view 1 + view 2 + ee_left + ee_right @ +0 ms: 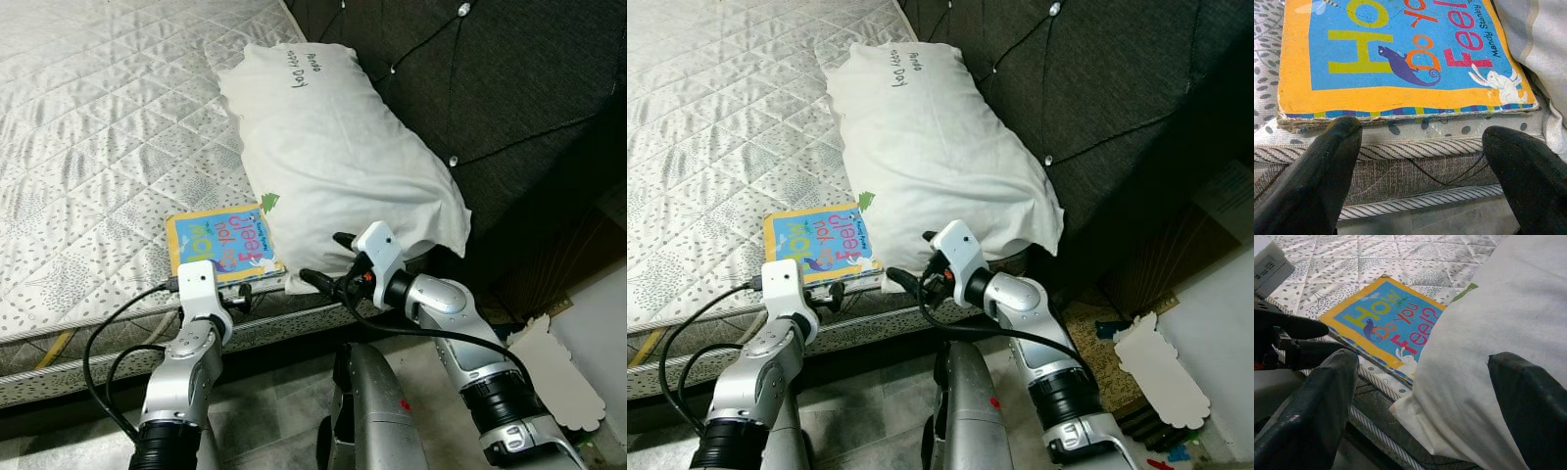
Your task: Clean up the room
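Left eye view: a book is seen lying flat at the mattress edge, lower centre of the frame, its right side touching the pillow. The left gripper is held just below the book's near edge, fingers spread, and is judged the nearer arm. The right gripper is held spread at the pillow's lower corner, beside the book.

Head views downward; wrist views close on shared book.
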Controlling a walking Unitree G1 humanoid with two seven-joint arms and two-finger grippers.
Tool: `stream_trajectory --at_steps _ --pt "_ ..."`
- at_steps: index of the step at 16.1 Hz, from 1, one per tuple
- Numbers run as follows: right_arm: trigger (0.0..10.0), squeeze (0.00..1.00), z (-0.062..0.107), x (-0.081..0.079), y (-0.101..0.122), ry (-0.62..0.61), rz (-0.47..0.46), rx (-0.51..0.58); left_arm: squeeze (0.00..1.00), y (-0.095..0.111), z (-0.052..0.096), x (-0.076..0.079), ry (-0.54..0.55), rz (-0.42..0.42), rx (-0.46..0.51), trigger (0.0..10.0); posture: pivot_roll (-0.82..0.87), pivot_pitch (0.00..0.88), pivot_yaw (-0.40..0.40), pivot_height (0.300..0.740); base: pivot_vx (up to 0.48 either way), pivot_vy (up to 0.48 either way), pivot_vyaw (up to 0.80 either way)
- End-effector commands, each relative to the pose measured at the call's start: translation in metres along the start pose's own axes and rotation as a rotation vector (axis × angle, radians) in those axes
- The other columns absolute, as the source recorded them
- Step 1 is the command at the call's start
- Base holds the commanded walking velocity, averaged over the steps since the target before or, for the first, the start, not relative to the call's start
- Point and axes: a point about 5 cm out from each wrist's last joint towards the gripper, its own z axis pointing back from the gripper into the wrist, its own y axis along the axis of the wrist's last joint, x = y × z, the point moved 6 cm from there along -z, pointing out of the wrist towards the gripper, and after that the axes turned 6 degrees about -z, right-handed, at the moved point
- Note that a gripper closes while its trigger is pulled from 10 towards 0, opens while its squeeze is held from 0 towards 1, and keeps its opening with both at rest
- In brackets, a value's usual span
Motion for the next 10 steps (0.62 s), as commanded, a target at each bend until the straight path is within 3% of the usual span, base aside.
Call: stream_trajectory --at_steps 1,10 --pt "10.0 0.0 0.003 0.003 0.001 -0.007 0.016 -0.003 0.0 -0.024 -0.004 -0.024 0.094 0.111 -0.102 10.0 -0.07 0.084 -0.131 0.555 0.0 0.0 0.0" --pt "10.0 0.0 0.004 0.004 0.0 -0.011 0.014 -0.005 0.0 -0.035 -0.007 -0.038 0.148 0.163 -0.151 10.0 -0.07 0.087 -0.129 0.555 0.0 0.0 0.0"
